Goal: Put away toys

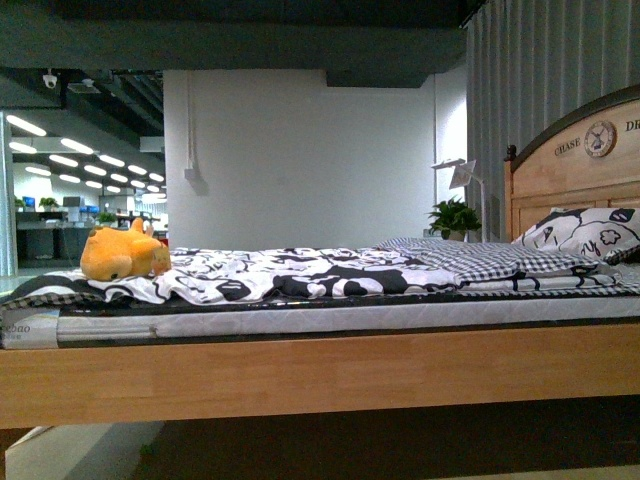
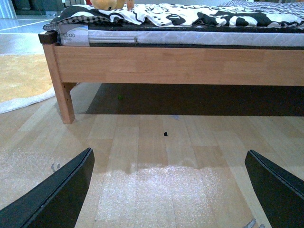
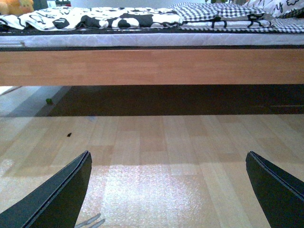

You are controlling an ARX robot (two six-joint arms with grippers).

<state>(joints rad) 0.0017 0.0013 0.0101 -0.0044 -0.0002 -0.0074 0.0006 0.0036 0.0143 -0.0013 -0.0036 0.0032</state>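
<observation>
An orange-yellow plush toy (image 1: 122, 254) lies on the black-and-white bedding at the left end of the bed (image 1: 320, 375). Only its lower edge shows in the left wrist view, as the toy (image 2: 108, 4), and a corner of the toy (image 3: 15, 6) in the right wrist view. My left gripper (image 2: 171, 190) hangs open low over the wooden floor, well short of the bed, with nothing between its fingers. My right gripper (image 3: 168, 190) is open too, also over bare floor in front of the bed rail. Neither arm shows in the front view.
The wooden bed frame has a corner leg (image 2: 64, 97) and dark space beneath. A patterned pillow (image 1: 585, 235) and checked blanket (image 1: 480, 260) lie at the headboard (image 1: 575, 165) end. A yellow rug (image 2: 21, 78) lies left of the bed. Small specks (image 2: 165, 134) dot the floor.
</observation>
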